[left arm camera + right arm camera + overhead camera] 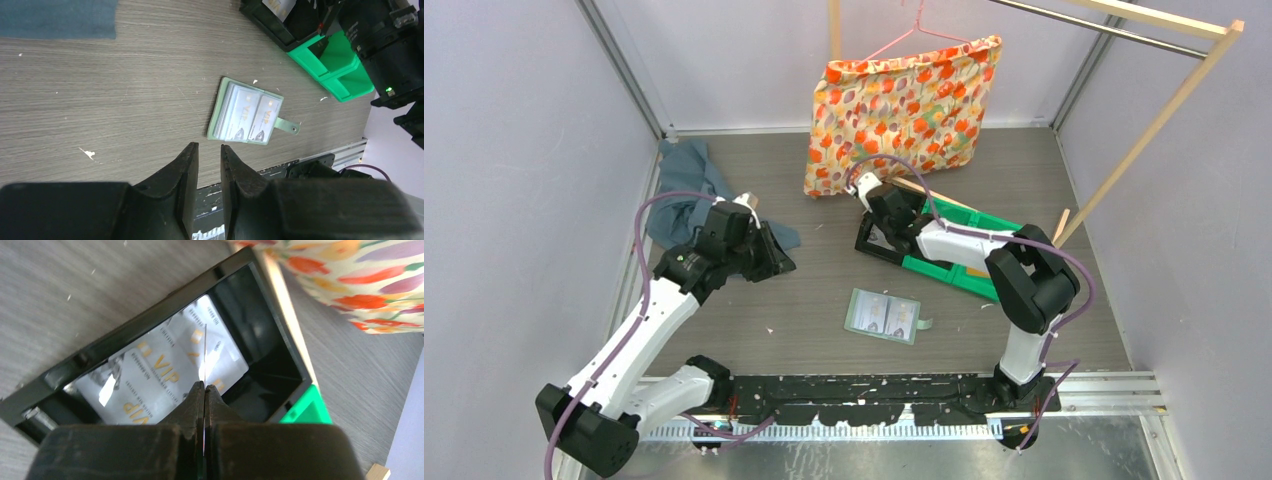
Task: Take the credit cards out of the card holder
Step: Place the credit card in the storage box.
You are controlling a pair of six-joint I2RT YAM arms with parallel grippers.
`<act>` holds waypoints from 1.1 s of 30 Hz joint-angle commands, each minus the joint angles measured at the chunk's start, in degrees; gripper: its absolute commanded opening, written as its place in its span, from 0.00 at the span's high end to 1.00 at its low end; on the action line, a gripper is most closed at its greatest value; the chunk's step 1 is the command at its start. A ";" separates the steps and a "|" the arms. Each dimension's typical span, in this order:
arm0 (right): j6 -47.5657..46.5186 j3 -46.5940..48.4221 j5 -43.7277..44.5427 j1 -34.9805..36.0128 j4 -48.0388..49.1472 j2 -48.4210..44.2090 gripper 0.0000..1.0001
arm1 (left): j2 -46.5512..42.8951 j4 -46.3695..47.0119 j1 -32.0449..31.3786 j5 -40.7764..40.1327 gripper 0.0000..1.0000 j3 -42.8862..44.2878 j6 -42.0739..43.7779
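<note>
The card holder [882, 315] lies open and flat on the table between the arms, with whitish VIP credit cards [250, 114] in its clear pockets [220, 112]. My left gripper [776, 256] hovers up and left of it, jaws slightly apart and empty [209, 146]. My right gripper [872, 226] is over a black bin [882, 246] and is shut [204, 385] on a thin credit card [205, 352] seen edge-on. Other VIP cards [150, 370] lie flat inside that black bin [150, 322].
Bright green bins [969, 268] sit beside the black bin, under my right arm. A blue-grey cloth [686, 185] lies at the back left. A floral fabric bag [904, 105] hangs on a hanger from a wooden rack [1144, 140] at the back.
</note>
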 commanded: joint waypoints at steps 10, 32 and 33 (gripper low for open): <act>5.27 0.88 1.90 3.63 -4.69 -0.81 0.54 | 1.58 4.99 0.69 2.52 0.75 -2.19 0.95; 43.84 -11.20 -19.09 0.40 -20.05 -37.04 0.33 | 15.00 10.87 -2.13 12.64 0.74 -4.45 6.10; 47.45 -13.63 -19.26 0.37 -19.79 -38.47 0.30 | 16.13 12.21 -3.04 13.02 0.74 -4.64 5.36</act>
